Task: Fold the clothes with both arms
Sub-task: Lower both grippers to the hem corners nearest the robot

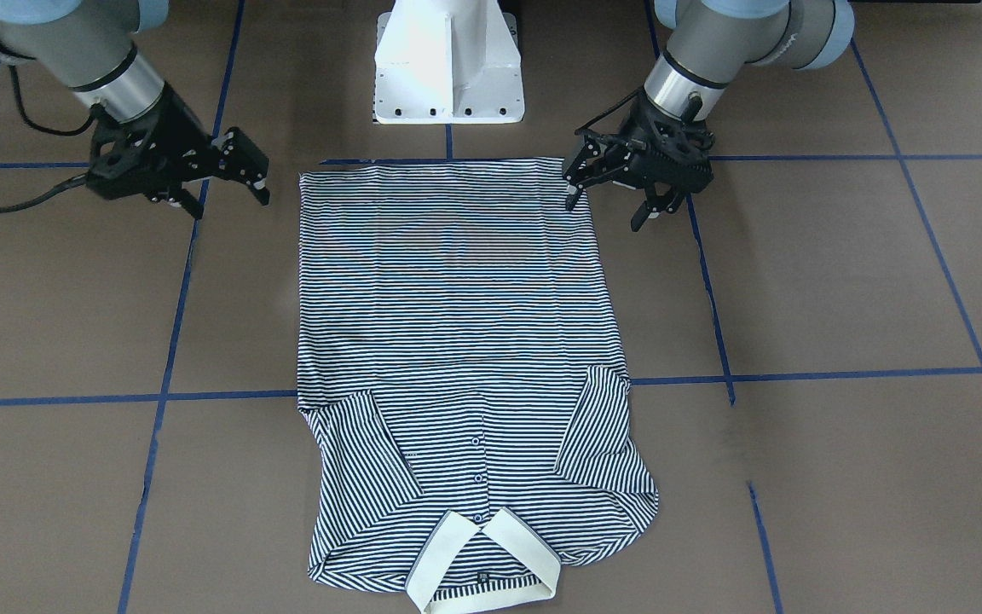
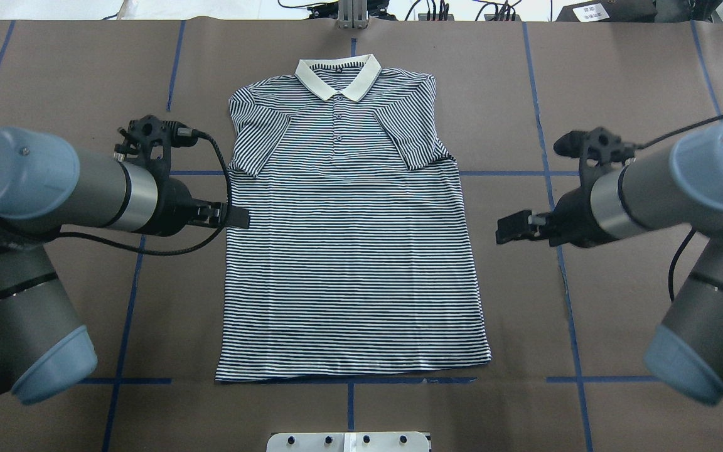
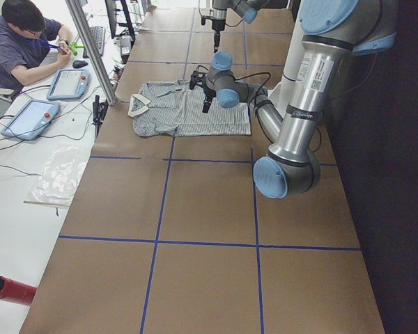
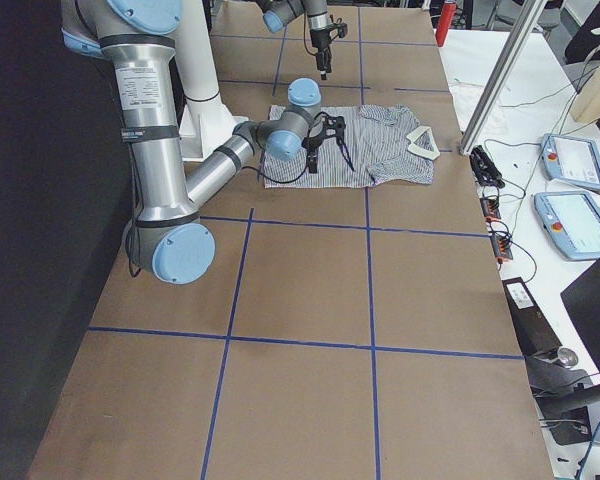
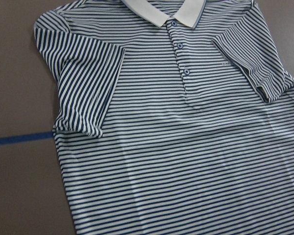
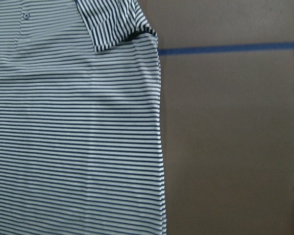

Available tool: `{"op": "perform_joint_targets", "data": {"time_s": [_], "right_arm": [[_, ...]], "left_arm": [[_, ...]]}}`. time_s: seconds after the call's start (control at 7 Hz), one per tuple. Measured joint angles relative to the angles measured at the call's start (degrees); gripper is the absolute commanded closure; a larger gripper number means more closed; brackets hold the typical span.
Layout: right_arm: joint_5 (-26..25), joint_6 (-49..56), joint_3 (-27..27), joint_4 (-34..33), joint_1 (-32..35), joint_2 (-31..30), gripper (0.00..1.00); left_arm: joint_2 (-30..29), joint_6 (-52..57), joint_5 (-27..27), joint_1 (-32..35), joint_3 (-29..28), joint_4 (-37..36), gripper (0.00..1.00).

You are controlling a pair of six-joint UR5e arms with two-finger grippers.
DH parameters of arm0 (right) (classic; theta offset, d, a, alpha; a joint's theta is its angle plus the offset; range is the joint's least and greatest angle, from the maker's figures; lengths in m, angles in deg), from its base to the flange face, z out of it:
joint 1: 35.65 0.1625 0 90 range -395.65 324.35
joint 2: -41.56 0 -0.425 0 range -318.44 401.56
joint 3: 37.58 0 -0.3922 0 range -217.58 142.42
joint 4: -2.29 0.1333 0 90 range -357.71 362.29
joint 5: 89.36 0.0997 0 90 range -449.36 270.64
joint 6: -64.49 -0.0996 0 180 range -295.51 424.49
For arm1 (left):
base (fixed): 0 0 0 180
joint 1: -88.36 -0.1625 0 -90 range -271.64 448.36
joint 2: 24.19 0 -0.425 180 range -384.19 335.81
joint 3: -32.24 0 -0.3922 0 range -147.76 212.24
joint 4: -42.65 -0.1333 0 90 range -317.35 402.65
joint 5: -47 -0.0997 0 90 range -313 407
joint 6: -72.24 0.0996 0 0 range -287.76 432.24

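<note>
The polo shirt (image 2: 349, 263) lies flat, hem nearest the pedestal (image 1: 448, 68). Left gripper (image 1: 606, 211) and right gripper (image 1: 231, 207) flank the pedestal, jaws apart. Uneven pinches by the 2 could skew the fold.

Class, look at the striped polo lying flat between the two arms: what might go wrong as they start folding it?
1. The left claw is at the edge of the shirt, while the right claw stands off from it; uneven grips might skew the fold.
2. The sleeves lie loosely folded in over the front; lifting may flip them out.
</note>
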Motion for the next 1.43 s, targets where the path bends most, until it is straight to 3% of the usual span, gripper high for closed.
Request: {"op": "perform_joint_targets", "data": {"time_s": [0.14,0.29,0.43,0.57,1.43], "right_arm": [[-8.13,-6.23,2.13,0.0,-8.22,-1.19,0.0],[-15.95,-11.14,2.89,0.0,-15.37,-1.68,0.0],[-22.44,-14.49,3.11,0.0,-20.87,-1.82,0.0],[-26.22,-16.04,3.14,0.0,-23.93,-1.86,0.0],[-28.59,-16.86,3.03,0.0,-25.79,-1.89,0.0]], "left_arm": [[1.99,-5.08,-3.15,-4.49,1.57,-0.02,0.11],[3.37,-10.62,-6.1,-9.07,2.16,-0.06,0.31],[4.6,-15.74,-8.75,-13.18,2.3,-0.1,0.39],[5.52,-19.96,-11.07,-16.7,2.2,-0.28,0.39],[7.66,-23.45,-13.26,-23.7,0.33,-3.2,0.43]]}}
